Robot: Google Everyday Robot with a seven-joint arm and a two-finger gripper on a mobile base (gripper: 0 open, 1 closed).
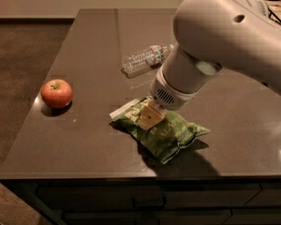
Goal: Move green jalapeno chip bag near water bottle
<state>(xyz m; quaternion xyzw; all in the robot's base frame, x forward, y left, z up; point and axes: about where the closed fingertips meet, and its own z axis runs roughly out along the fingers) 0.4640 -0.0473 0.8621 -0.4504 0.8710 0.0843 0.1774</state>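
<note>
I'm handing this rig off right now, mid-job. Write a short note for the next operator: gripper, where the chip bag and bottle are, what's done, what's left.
Gripper: down on the left part of the green jalapeno chip bag; whether it has a hold cannot be told.
Bag: lying on the dark counter, near its front edge.
Water bottle: on its side farther back, apart from the bag.
Red apple: far left, out of the way.
Done: gripper is at the bag.
Left: confirm the hold, carry the bag back and set it beside the bottle.
</note>
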